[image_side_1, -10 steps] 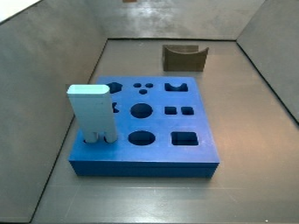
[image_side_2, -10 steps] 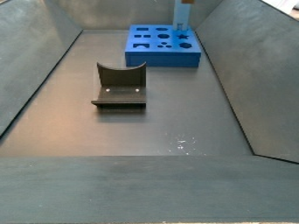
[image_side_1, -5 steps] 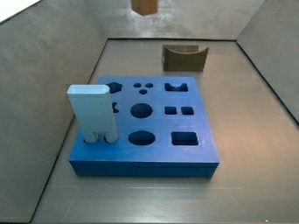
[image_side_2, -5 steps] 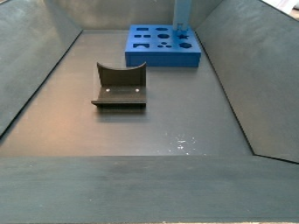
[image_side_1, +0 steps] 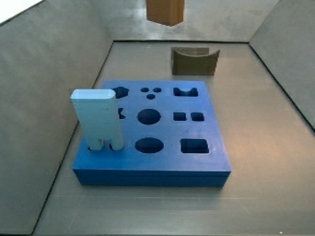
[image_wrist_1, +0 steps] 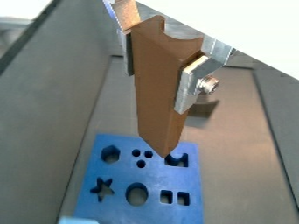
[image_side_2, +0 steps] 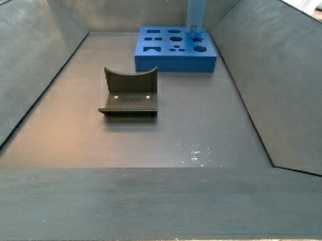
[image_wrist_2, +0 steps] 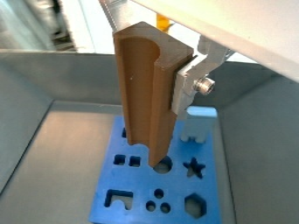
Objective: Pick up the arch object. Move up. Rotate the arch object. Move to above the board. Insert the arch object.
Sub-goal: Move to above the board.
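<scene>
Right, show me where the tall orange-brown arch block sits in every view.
Both wrist views: the orange-brown arch object hangs shut in the gripper, above the bright-blue board.
Side view: its lower end shows at the top edge.
Other side view: not in it.
Shared landmark: the board.

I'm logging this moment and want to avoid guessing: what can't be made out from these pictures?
- Gripper: outside both side views; in one wrist view the arch object hides most of one silver finger.
- Arch object: in a side view the top edge cuts it off.
- Its height above the board: cannot be judged.
- Pale blue post: cut by the frame's top edge.
</scene>
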Robot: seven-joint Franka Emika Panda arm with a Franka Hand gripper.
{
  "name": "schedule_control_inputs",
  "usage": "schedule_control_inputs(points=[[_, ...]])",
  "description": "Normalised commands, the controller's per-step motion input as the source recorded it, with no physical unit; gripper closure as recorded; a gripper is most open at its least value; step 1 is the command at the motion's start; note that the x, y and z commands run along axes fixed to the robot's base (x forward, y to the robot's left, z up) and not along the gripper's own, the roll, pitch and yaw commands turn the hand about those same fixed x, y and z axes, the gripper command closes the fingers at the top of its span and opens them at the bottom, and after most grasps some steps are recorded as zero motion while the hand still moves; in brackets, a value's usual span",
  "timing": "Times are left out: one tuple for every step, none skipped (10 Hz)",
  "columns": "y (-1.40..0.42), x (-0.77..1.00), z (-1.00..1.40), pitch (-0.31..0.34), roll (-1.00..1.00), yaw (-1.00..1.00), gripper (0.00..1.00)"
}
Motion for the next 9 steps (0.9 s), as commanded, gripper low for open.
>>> schedule_control_inputs(points=[[-0.08,0.1,0.01,0.157,0.07,1.0,1.0],[-0.06,0.1,0.01,0.173,0.08,1.0,1.0],[-0.05,0.1,0.02,0.201,0.1,1.0,1.0],[-0.04,0.1,0.02,0.228,0.11,1.0,1.0],[-0.04,0.11,0.02,0.277,0.14,1.0,1.0],[-0.04,0.11,0.03,0.307,0.16,1.0,1.0],[-0.04,0.12,0.01,0.303,0.19,0.74,1.0],[-0.04,0.12,0.01,0.27,0.18,0.58,1.0],[-0.04,0.11,0.02,0.208,0.17,0.31,1.0]])
